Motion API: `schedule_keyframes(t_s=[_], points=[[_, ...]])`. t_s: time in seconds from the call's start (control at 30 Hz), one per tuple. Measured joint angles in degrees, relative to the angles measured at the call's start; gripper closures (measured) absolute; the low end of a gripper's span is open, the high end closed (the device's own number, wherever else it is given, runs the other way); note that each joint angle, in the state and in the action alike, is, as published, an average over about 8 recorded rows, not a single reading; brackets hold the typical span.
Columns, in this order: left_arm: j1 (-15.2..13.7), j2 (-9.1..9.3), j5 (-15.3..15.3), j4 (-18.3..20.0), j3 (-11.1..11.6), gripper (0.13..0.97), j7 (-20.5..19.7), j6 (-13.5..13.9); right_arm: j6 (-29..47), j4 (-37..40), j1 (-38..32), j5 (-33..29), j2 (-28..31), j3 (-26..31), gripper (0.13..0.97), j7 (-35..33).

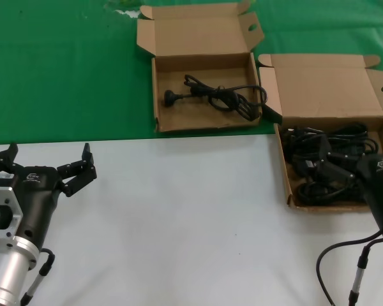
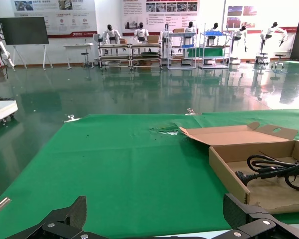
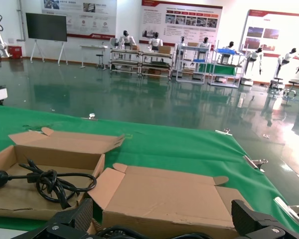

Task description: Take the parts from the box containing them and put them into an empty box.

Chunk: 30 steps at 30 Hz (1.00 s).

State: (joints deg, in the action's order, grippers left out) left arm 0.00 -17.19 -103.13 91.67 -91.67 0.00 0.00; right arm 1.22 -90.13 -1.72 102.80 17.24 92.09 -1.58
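The box with the tall lid (image 1: 332, 89) stands at the right and holds several coiled black power cables (image 1: 329, 169). My right gripper (image 1: 378, 173) hangs over that box's right side. In the right wrist view it (image 3: 162, 225) is open, just above the cables (image 3: 114, 233), facing the tall lid (image 3: 164, 194). The box with the short lid (image 1: 185, 116) stands at the back centre with one cable (image 1: 217, 97) lying in it. That cable also shows in the left wrist view (image 2: 274, 167) and the right wrist view (image 3: 50, 181). My left gripper (image 1: 48, 162) is open and empty at the near left.
A green cloth (image 1: 64, 70) covers the far half of the table, and the short-lid box rests on it. The near half is white tabletop (image 1: 179, 217). The tall-lid box straddles the cloth's edge. A black hose (image 1: 345, 255) loops from my right arm at the near right.
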Motion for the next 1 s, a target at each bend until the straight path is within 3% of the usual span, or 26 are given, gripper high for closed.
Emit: schedule_keyframes(t_s=[1.0], points=[[0.0,0.0,0.0,0.0,0.0,0.132,0.0,0.0,0.0,0.0,0.0,0.0,0.0,0.0,0.129,0.0]])
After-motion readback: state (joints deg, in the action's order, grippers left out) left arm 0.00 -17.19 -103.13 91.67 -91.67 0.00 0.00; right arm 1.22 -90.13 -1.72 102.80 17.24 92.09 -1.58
